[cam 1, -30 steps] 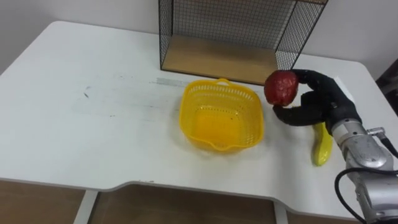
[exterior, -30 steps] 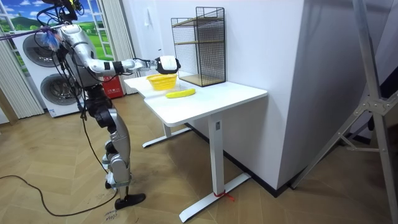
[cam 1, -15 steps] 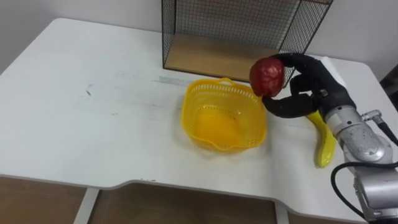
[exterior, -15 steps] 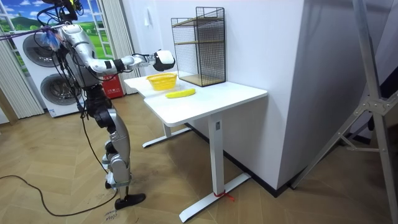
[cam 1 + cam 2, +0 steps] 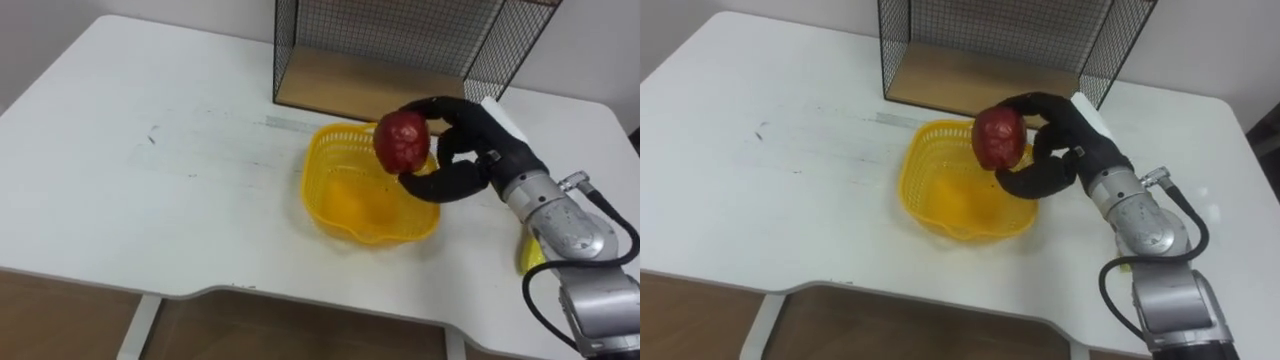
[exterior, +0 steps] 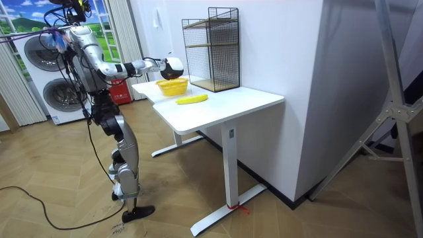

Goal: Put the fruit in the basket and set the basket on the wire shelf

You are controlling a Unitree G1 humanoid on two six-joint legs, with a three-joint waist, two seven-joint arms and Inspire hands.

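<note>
Fruit (image 5: 402, 140) — red, clasped by right hand (image 5: 490, 150) — hangs over basket (image 5: 345, 207).

You have bright, even light across the white table (image 5: 120, 180), and its top shows no hard glare. The yellow basket (image 5: 320, 190) throws only a faint, soft-edged shadow along its near side. A small dull highlight sits on the red fruit (image 5: 402, 140), and the dark right hand (image 5: 478, 150) gleams weakly. In the room view, the window (image 6: 23, 20) glows brightest and the wall (image 6: 284, 66) is evenly lit.
</note>
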